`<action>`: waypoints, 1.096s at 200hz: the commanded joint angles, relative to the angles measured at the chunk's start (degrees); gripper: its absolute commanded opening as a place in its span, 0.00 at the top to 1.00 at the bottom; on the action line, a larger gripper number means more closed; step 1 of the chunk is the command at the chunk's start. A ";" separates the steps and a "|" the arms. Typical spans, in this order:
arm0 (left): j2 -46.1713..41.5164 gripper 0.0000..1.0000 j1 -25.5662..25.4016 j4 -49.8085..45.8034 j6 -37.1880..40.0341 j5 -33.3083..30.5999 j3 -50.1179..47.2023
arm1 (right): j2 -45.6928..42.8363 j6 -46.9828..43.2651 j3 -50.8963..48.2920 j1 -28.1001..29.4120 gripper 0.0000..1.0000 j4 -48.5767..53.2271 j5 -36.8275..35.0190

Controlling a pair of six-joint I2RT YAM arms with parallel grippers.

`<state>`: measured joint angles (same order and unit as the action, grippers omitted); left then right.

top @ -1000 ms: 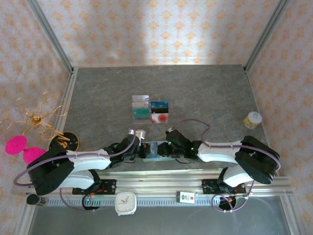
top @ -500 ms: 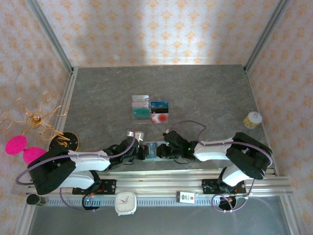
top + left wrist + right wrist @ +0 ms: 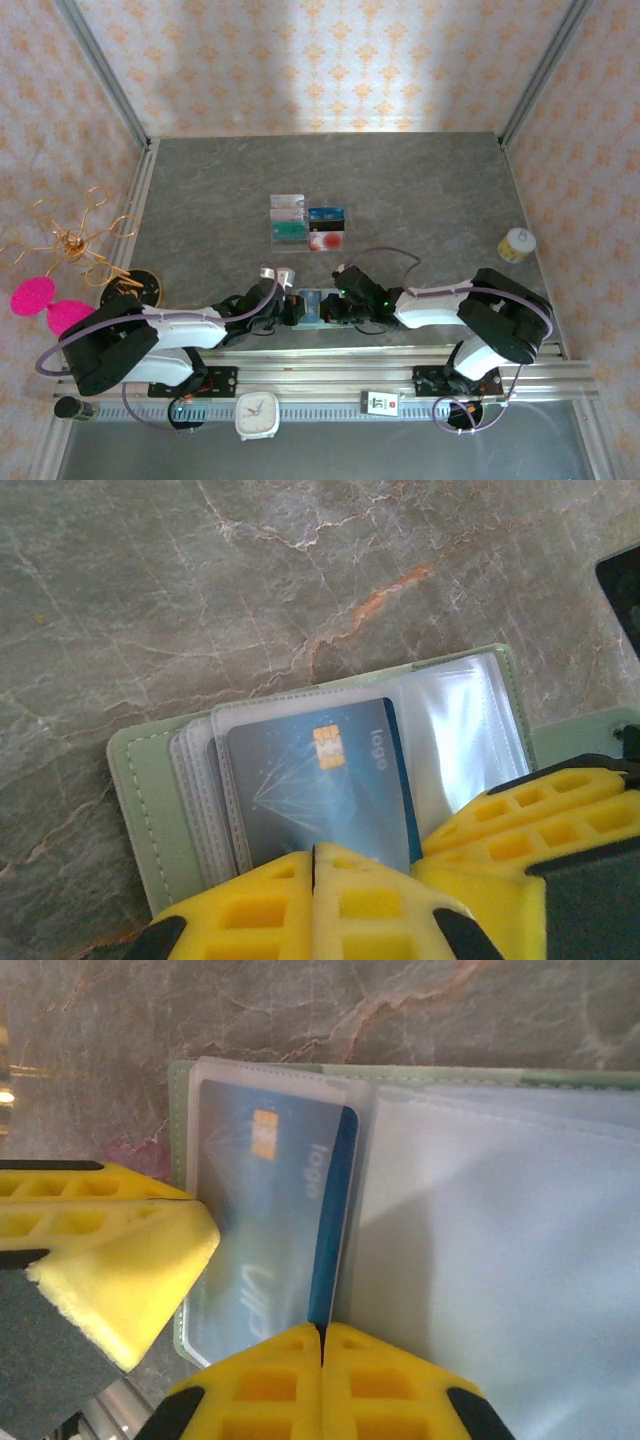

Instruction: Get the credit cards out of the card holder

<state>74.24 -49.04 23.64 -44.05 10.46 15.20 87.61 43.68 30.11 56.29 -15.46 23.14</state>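
Observation:
The sage-green card holder (image 3: 312, 305) lies open near the table's front edge, between both grippers. In the left wrist view its green cover (image 3: 140, 800) frames clear sleeves holding a blue credit card (image 3: 310, 790) with a gold chip. My left gripper (image 3: 315, 852) is shut on the near edge of that sleeve. In the right wrist view the credit card (image 3: 265, 1230) shows a bare dark-blue edge running out of the sleeve into my right gripper (image 3: 322, 1328), which is shut on it. The left fingers (image 3: 110, 1250) sit beside it. In the top view the grippers (image 3: 290, 308) (image 3: 335, 308) almost touch.
Several cards (image 3: 307, 225) stand in a clear holder in the middle of the table. A small yellow jar (image 3: 516, 244) stands at the right edge, and a gold wire stand (image 3: 70, 245) with pink discs at the left. A white clock (image 3: 257, 414) sits on the front rail.
The right arm has folded in slightly toward the card holder. Both grippers stay at the wallet, which has barely shifted.

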 commanded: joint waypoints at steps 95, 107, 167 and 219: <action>-3.59 1.00 1.22 -1.91 0.68 0.92 -0.60 | -6.74 2.65 -2.95 0.05 1.00 7.39 -8.44; -5.94 1.00 1.09 -2.38 0.72 1.33 -0.11 | -6.68 2.23 -2.56 0.05 0.90 7.28 -8.11; -2.32 1.00 -0.62 1.06 0.99 3.37 2.82 | -11.18 -3.00 -0.68 -0.89 0.73 10.36 -9.29; 2.41 1.00 -0.71 1.87 1.29 3.31 3.69 | -8.32 -6.48 1.08 -3.79 0.72 10.64 -6.72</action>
<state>76.12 -49.52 24.80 -43.59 14.11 17.34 77.62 40.07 29.17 53.43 -6.42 16.08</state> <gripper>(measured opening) 0.049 0.276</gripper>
